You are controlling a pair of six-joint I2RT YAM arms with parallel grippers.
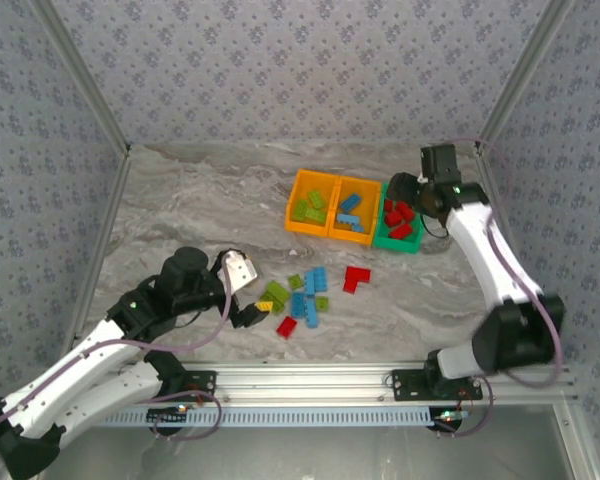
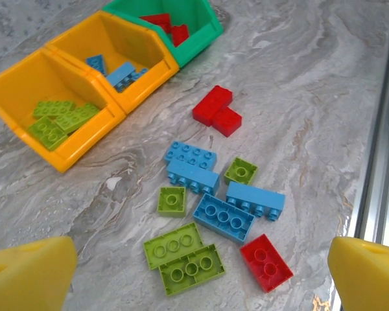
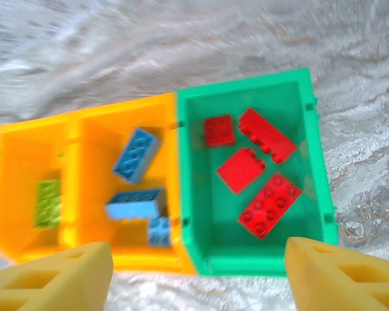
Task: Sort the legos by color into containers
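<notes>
studded plastic legos | smooth rectangular open-topped bins | grey-veined marbled table

Tool spread wide above scattered legos; three containers upper left.

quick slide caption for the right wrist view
Open right end effector above green bin of four red legos, orange bins alongside.

I am looking at a grey marbled table, its pale veins also showing in both wrist views. 3 walls in a small blue-grey flower pattern are closing it in. 2 metal posts are slanting up from the back corners, and a ribbed aluminium rail is running along the near edge.
</notes>
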